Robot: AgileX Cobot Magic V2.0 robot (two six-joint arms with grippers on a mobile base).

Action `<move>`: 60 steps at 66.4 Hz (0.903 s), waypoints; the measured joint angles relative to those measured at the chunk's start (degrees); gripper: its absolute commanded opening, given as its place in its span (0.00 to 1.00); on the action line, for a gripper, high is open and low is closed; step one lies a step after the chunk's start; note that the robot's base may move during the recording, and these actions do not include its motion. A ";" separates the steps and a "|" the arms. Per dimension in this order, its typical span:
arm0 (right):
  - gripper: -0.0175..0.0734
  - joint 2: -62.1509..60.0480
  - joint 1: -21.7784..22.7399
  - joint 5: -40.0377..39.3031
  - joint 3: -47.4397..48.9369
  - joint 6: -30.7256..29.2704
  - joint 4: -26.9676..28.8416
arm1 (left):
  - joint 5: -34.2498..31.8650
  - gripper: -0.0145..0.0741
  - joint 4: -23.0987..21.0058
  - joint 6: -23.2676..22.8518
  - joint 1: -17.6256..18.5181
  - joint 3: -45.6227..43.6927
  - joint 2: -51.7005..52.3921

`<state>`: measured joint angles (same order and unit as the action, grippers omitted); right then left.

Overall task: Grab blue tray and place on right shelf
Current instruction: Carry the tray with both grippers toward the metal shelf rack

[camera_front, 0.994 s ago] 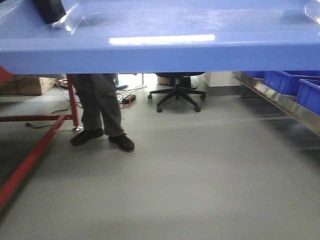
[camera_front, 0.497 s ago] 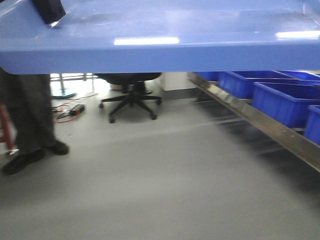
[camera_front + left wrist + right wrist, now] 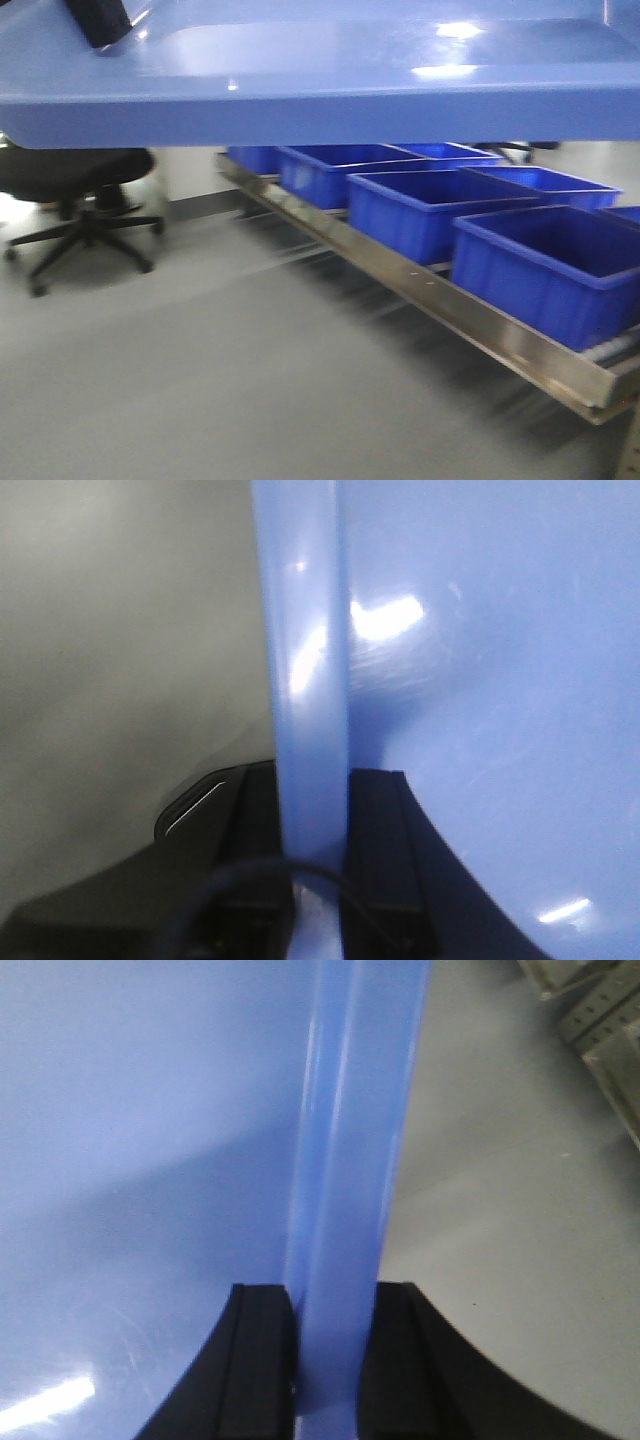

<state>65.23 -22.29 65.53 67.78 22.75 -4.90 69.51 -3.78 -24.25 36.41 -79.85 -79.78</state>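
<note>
The blue tray point(image 3: 320, 90) is held up off the floor point(image 3: 200, 390), carried between the two arms by its short ends and kept roughly level across the top of the front view. In the left wrist view the left jaws are seen closed on the tray's point(image 3: 480, 680) flared rim, with one dark pad point(image 3: 375, 840) on the inside and the other on the outside of the rim. In the right wrist view the right jaws are clamped in the same way on the opposite rim of the tray point(image 3: 150, 1160), a black pad point(image 3: 262, 1360) pressed to each face.

The right shelf point(image 3: 480, 320) is seen lower and to the right, its steel front rail running diagonally, with deep blue bins point(image 3: 545, 265) lined up on it; the tray is well apart from it. An office chair point(image 3: 80, 190) is seen at the left.

Little of either arm is shown. A dark block point(image 3: 95, 20) at the tray's left end is cut by the top edge. The tray's far side is cropped, and the front view is blurred. A perforated post point(image 3: 600, 1020) is only partly caught in the right wrist view.
</note>
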 measured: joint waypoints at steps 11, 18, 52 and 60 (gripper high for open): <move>0.26 0.00 0.00 0.00 0.00 0.00 0.00 | 0.00 0.11 0.00 0.00 0.00 0.00 0.00; 0.26 0.00 0.00 0.00 0.00 0.00 0.00 | 0.00 0.11 0.00 0.00 0.00 0.00 0.00; 0.26 0.00 0.00 0.00 0.00 0.00 0.00 | -0.11 0.11 0.00 0.00 0.00 0.00 0.00; 0.26 0.00 0.00 0.00 0.00 0.00 0.00 | -0.11 0.11 0.00 0.00 0.00 0.00 0.00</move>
<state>65.23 -22.29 65.53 67.78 22.75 -4.90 69.40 -3.78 -24.25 36.41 -79.85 -79.78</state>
